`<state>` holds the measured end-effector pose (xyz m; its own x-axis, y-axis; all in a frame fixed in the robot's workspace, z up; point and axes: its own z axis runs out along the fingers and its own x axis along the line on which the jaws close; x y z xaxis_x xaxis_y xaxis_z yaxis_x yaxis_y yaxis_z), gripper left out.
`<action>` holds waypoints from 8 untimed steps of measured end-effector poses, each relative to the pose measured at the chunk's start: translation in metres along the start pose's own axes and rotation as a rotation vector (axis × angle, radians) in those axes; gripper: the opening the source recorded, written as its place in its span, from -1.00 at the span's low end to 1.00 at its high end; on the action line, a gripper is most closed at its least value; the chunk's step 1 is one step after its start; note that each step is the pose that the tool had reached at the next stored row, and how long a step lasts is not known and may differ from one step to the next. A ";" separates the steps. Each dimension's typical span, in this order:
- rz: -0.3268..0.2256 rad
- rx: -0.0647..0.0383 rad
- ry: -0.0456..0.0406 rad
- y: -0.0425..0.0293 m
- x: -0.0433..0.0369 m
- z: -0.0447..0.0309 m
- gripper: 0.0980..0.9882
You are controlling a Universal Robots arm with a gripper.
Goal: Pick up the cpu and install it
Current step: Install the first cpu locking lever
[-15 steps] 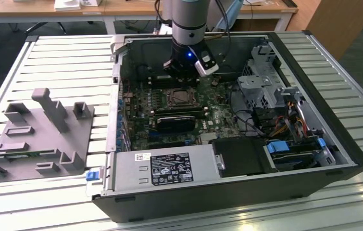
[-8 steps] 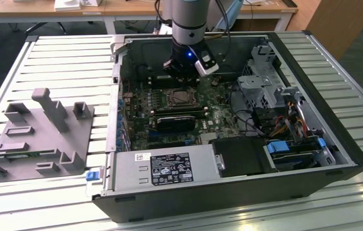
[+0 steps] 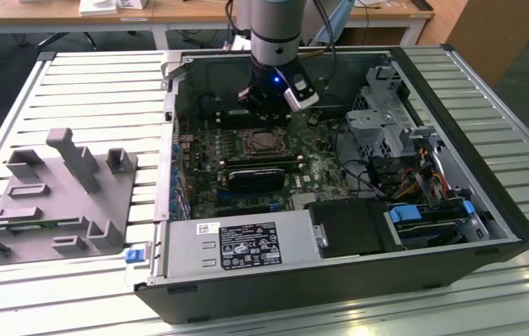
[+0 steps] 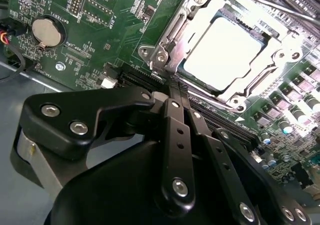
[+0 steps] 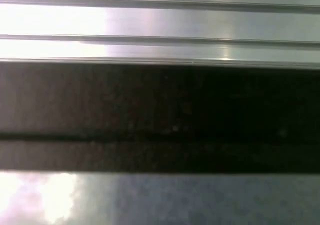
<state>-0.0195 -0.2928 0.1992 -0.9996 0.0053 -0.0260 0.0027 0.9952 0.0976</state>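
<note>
One silver-topped cpu (image 4: 223, 51) lies flat inside the metal socket frame (image 4: 165, 45) on the green motherboard (image 4: 95, 30), seated in its place, at about one o'clock from the gripper (image 4: 176, 92) in the second wrist view. The gripper's black fingers (image 4: 176, 135) are drawn together, nothing between them, their tips near the frame's corner. In the exterior view the arm (image 3: 274, 35) stands over the open computer case (image 3: 488, 203), with a grey plastic fixture (image 3: 59, 196) well apart at nine o'clock.

Slatted metal table (image 3: 77, 84) with open computer case (image 3: 339, 276) and grey plastic fixture (image 3: 54, 199)
</note>
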 end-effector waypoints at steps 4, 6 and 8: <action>0.000 0.006 -0.0006 0.0000 -0.0001 0.0022 -0.98; 0.000 0.007 -0.0003 -0.0001 0.0000 0.0028 -0.98; 0.000 0.008 -0.0002 -0.0002 0.0000 0.0029 -0.98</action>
<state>-0.0194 -0.2927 0.1962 -0.9996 0.0050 -0.0263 0.0026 0.9959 0.0901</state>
